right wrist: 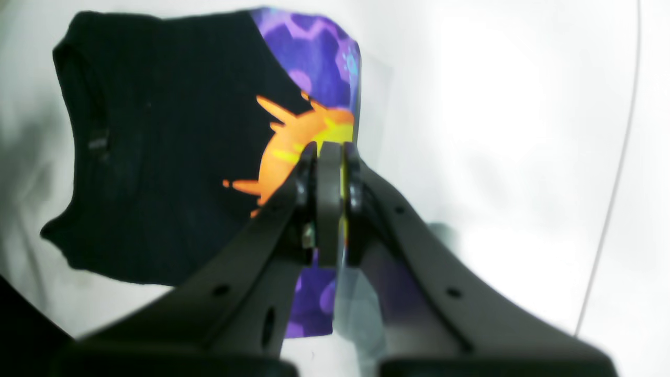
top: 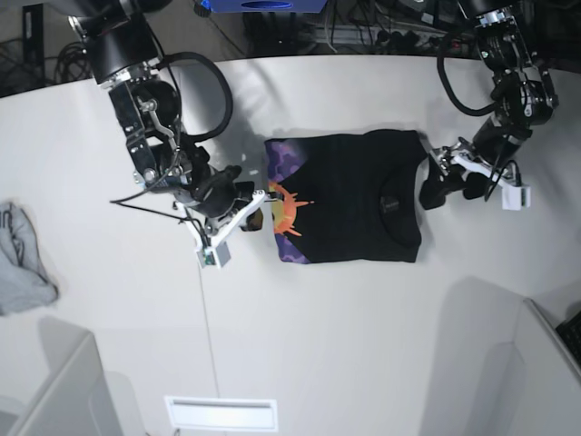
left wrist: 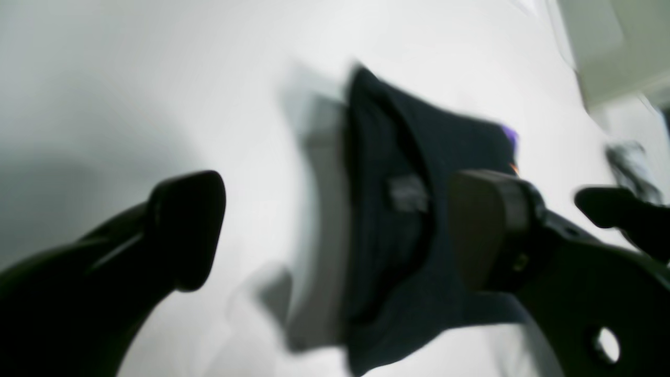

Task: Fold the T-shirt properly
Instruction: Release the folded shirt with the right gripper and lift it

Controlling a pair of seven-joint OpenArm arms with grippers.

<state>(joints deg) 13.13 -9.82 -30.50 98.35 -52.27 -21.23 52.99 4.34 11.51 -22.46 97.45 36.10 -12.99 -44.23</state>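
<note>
Jaws, left gripper (left wrist: 335, 230): spread wide apart, nothing between them — the collar edge of the T-shirt (top: 359, 195) is seen just beyond the fingertips.
Jaws, right gripper (right wrist: 330, 157): pressed together at the printed edge of the shirt; whether any cloth is pinched between them cannot be told.
Location: the shirt is laid flat on the white table (top: 345, 336), between the two arms, as a compact rectangle.
Risk: if the right gripper is drawn away while a layer is caught, the printed edge could be dragged open and the fold undone.
Risk, second: the wide left jaws hang close to the collar — a low sweep could snag and rumple that edge.
Appearance: black cotton, neckline and label visible at one end, an orange-yellow sun on a purple band at the other; edges fairly even, sleeves judged to be tucked under.
Elsewhere: a grey cloth (top: 23, 263) is left well apart at the table's edge.
</note>
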